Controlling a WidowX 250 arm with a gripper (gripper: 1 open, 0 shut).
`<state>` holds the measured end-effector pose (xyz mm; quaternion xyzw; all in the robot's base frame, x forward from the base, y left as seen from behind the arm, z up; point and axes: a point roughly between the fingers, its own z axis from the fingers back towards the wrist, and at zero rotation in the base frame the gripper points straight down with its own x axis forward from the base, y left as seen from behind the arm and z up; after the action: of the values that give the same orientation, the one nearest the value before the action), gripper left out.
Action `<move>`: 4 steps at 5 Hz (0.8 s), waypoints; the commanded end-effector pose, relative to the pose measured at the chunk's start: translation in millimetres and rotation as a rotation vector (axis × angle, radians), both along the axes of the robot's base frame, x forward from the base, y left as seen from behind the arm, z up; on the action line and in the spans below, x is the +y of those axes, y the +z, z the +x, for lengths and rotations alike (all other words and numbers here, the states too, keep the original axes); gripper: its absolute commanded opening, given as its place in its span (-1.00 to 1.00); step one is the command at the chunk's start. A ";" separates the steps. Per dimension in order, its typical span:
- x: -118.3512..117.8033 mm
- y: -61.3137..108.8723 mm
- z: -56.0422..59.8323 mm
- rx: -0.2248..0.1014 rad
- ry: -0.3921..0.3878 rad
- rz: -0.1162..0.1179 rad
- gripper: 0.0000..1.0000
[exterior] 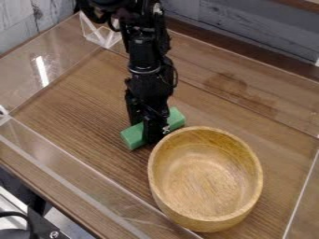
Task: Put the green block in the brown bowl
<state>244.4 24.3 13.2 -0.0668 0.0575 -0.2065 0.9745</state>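
The gripper (148, 130) pointed down onto the green block (137, 136) beside the brown bowl (207, 177), but its jaw gap was not clear.

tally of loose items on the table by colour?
green: 1, the green block, under the gripper
brown: 1, the brown bowl, nothing in it
total: 2
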 end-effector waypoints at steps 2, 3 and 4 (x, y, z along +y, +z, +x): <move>1.5 14.8 -6.2 0.023 0.039 0.010 -1.00; 1.3 22.6 -6.6 0.024 0.057 0.015 -1.00; 2.0 30.8 -6.9 0.027 0.076 0.019 -1.00</move>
<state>225.9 22.6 28.9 -0.0751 0.1029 -0.1669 0.9777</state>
